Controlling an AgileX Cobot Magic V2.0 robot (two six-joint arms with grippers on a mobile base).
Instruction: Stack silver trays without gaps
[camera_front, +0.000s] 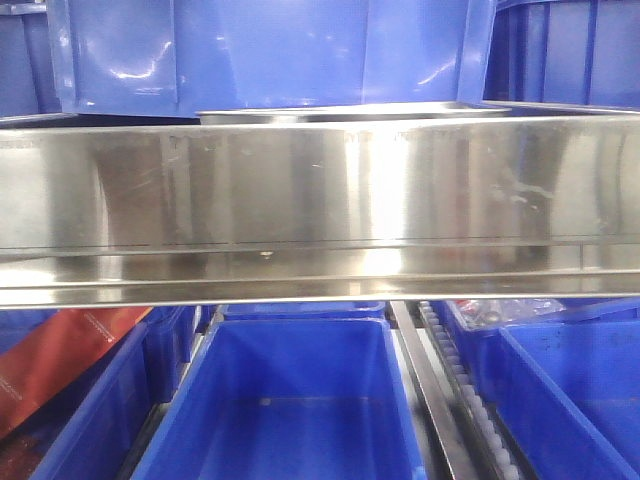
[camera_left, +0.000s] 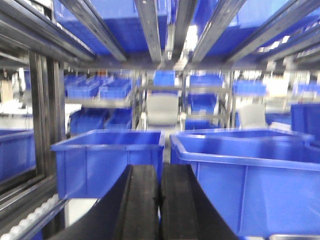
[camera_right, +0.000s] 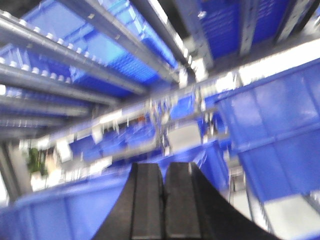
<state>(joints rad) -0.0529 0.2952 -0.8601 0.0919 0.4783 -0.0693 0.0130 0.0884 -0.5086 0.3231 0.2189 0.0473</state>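
We judge the step in hand is reaching for the silver tray (camera_front: 350, 114). Its thin rim shows at upper centre of the front view, just above the wide steel beam (camera_front: 320, 200) and under a blue bin (camera_front: 270, 50). To do it well, we should open the jaws early and square the rims. The left gripper (camera_left: 160, 172) points level, fingers pressed together and empty. The right gripper (camera_right: 164, 170), likewise closed on nothing, tilts upward in a blurred view.

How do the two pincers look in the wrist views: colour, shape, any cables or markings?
The left pincer and the right pincer look alike. Each has two matte black fingers, long and flat-topped, broadening toward the camera. No cables or markings show on them.
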